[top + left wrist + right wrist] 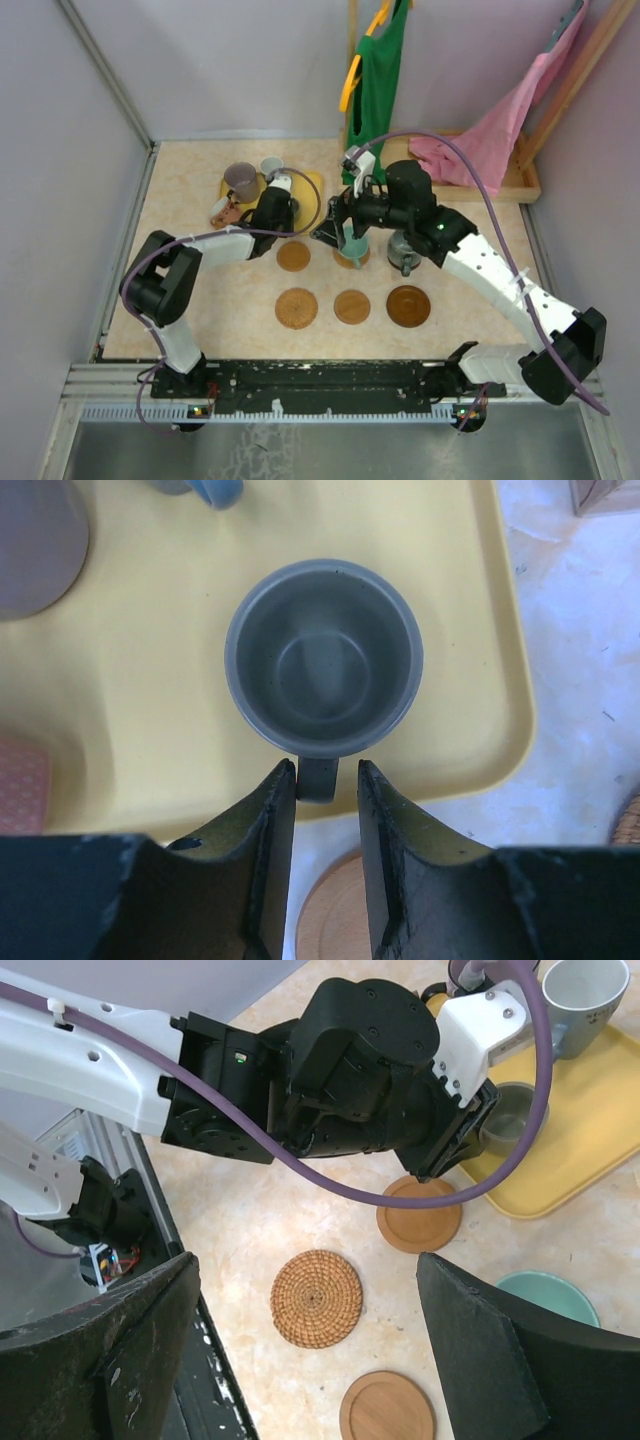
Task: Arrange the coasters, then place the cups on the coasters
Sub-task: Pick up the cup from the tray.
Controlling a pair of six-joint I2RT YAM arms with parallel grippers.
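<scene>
A grey cup [322, 670] stands on the yellow tray [130, 680]. My left gripper [327, 765] is narrowly open astride the cup's handle [318, 778]: the left finger touches it and a gap shows at the right finger. My right gripper [308, 1290] hangs wide open and empty over the table beside the tray, with the teal cup [550, 1295] just outside its right finger. In the top view the teal cup [353, 243] and another grey cup [404, 248] stand on back-row coasters. Bare coasters lie at back left [293, 256] and along the front row [352, 306].
On the tray [312, 185] also stand a purplish cup [240, 180], a pale cup [271, 165] and a reddish-brown cup [225, 210]. A green garment [380, 80] and a pink cloth [480, 140] hang at the back right. Walls close both sides.
</scene>
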